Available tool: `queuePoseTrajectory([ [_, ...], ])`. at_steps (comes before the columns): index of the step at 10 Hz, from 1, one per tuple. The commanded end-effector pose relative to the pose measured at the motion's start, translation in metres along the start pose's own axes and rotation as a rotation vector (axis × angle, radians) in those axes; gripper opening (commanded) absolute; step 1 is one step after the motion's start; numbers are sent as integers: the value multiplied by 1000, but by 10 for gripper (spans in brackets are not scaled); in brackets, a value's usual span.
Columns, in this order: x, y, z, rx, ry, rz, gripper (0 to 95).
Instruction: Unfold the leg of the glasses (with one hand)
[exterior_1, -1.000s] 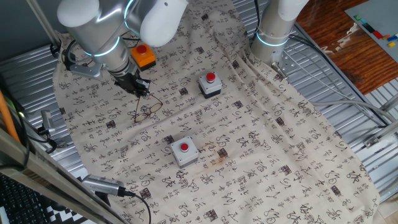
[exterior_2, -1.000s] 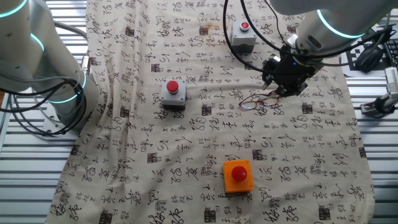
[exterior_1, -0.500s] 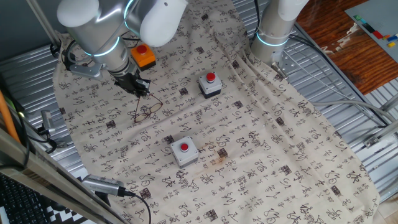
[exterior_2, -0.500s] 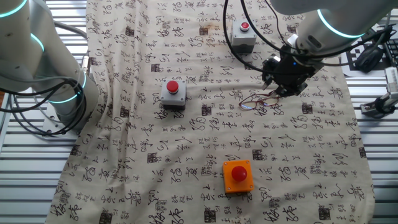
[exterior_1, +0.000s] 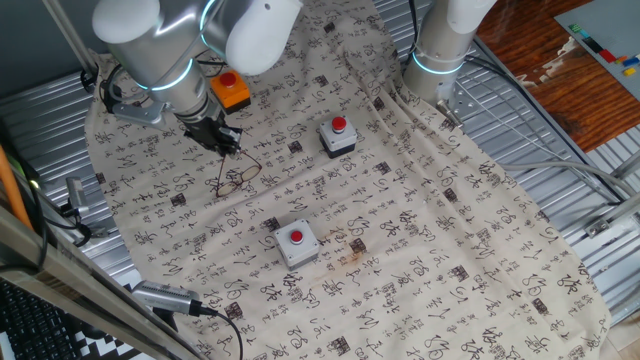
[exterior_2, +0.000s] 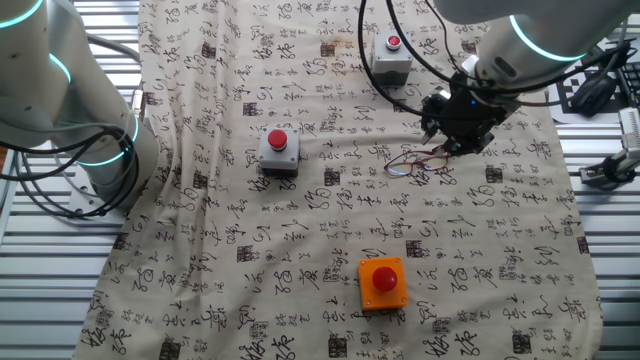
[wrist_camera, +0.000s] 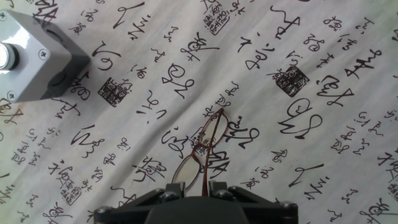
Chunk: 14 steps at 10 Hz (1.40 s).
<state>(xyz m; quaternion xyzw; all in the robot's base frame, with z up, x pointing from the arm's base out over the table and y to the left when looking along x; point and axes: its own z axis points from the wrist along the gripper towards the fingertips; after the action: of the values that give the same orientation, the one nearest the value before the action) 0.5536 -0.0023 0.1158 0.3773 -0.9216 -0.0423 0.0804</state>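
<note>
The glasses (wrist_camera: 202, 149) are thin reddish-brown wire frames with clear lenses, lying on the printed cloth. They show small in one fixed view (exterior_1: 238, 179) and in the other fixed view (exterior_2: 403, 163). My gripper (wrist_camera: 197, 186) hangs right over them, well above the cloth. One leg (wrist_camera: 204, 171) runs from the far hinge back in between my fingers, close against the right finger (wrist_camera: 217, 188). The jaws stand a narrow gap apart, and I see no clamp on the wire. In the fixed views my gripper (exterior_1: 228, 143) (exterior_2: 448, 147) sits at the end of that leg.
A grey button box (wrist_camera: 34, 59) stands at the upper left of the hand view. Two grey boxes with red buttons (exterior_1: 337, 137) (exterior_1: 296, 244) and an orange box (exterior_1: 232, 90) sit on the cloth. A second arm's base (exterior_1: 437, 60) is at the far edge.
</note>
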Motion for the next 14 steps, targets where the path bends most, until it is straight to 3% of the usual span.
queuePoseTrajectory([
  [1, 0, 0, 0, 0, 0, 0, 190],
  [8, 0, 0, 0, 0, 0, 0, 190],
  [9, -11, -16, 7, 15, 7, -49, 0],
  [10, -11, -16, 7, 13, 6, -51, 190],
  [14, -12, -15, 7, 11, 6, -58, 190],
])
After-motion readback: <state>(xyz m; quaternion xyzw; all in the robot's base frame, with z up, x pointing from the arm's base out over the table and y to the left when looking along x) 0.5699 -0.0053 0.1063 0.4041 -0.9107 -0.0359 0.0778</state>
